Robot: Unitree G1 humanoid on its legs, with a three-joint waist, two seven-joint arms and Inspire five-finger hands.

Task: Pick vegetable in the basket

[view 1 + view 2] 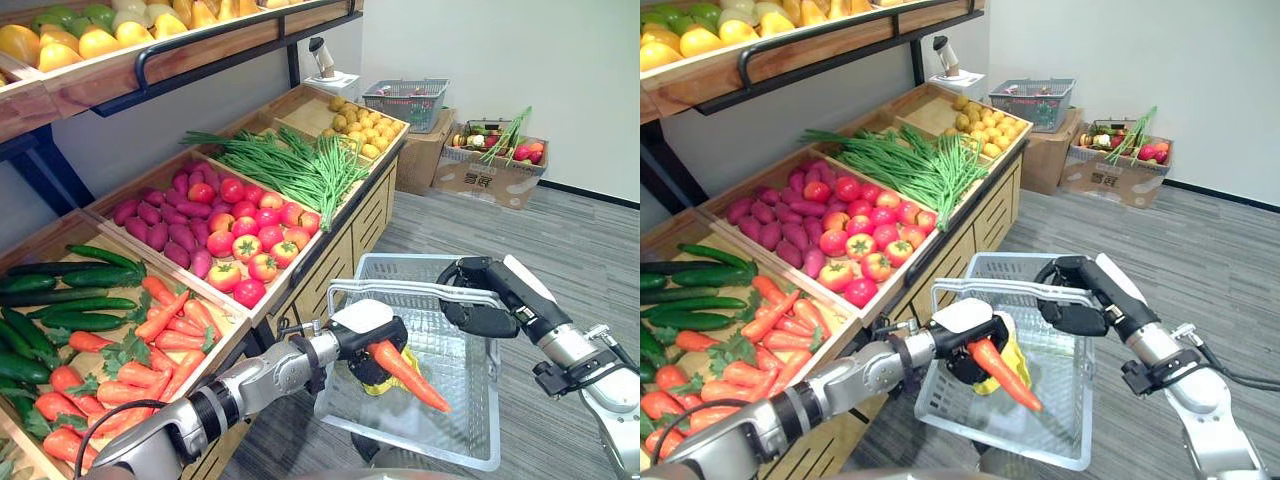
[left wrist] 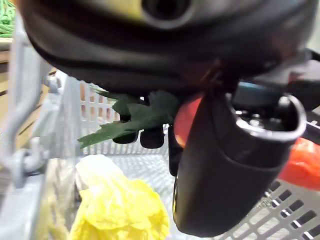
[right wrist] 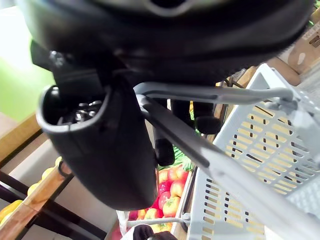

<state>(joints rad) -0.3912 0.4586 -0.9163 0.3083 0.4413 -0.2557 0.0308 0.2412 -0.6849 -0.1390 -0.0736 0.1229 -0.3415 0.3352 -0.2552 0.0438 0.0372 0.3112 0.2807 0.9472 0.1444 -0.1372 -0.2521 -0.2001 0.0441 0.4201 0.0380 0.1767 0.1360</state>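
The carrot [image 1: 405,372] is gripped at its thick end by the left robot hand [image 1: 365,335], fingers and thumb curled round it. It hangs inside the mouth of the grey plastic basket [image 1: 470,452], its tip slanting down towards the robot's right. In the left wrist view its green leaves [image 2: 135,117] stick out past the fingers. Just under that hand, a yellow leafy vegetable [image 2: 125,212] lies on the basket's slotted bottom. The right robot hand [image 1: 485,298] is clenched round the basket's handle [image 1: 400,290] near its right end, holding the basket off the floor. To the robot's left stands a wooden display stand, its crates holding loose carrots [image 1: 165,335], cucumbers [image 1: 65,300], tomatoes [image 1: 250,235], purple sweet potatoes [image 1: 160,228] and green beans [image 1: 300,165].
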